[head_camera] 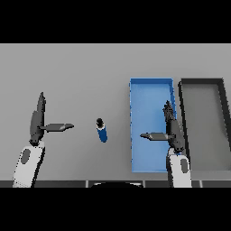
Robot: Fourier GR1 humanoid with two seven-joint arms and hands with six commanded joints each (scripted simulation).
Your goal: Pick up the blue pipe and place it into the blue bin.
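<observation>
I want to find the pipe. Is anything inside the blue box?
No pipe inside the blue bin: its floor shows bare blue. The right hand hangs over its right side and covers a strip there. The blue pipe stands on the table, left of the bin.

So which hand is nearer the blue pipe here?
Left. The left hand is just left of the blue pipe; the right hand hangs over the blue bin, farther right.

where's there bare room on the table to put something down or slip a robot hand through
Bare table lies between the left robot hand and the blue pipe, between the pipe and the blue bin, and along the far side beyond everything. It is crowded on the right: the right robot hand hangs over the blue bin's right wall, close beside the dark bin.
</observation>
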